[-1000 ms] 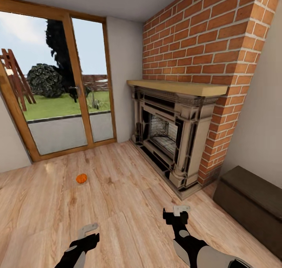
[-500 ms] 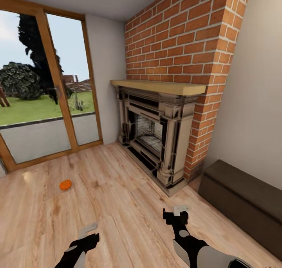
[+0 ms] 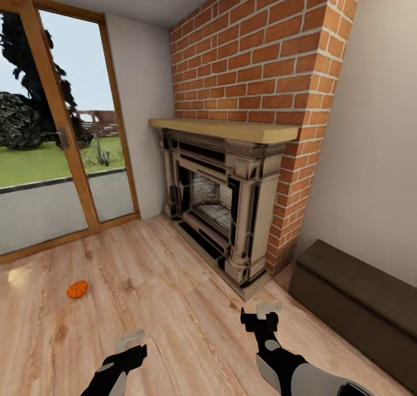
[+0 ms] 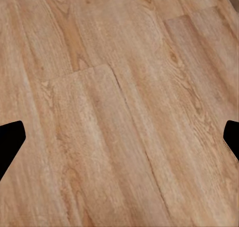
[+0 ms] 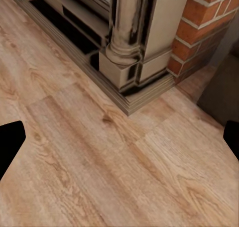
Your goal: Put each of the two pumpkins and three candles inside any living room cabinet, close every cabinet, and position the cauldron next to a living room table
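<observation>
One small orange pumpkin [image 3: 76, 289] lies on the wooden floor at the left, well ahead of my left gripper [image 3: 132, 339]. A long, low dark-brown cabinet [image 3: 359, 303] stands against the right wall, its front shut; its dark corner [image 5: 222, 87] appears in the right wrist view. My left gripper [image 4: 119, 142] hangs open over bare floorboards. My right gripper [image 3: 265, 310] [image 5: 119, 142] is open too, with nothing between its fingers, near the fireplace's corner. The candles, the cauldron and the table are out of view.
A stone-coloured fireplace [image 3: 220, 199] with a wooden mantel juts from the brick chimney [image 3: 260, 66]; its base [image 5: 129, 87] lies just ahead of my right gripper. Glass patio doors [image 3: 52, 153] fill the left wall. Wooden floor [image 3: 162, 303] spreads between them.
The camera has turned right, so the whole picture has slid left: more of the cabinet shows and the pumpkin sits further left. Both arms keep their pose.
</observation>
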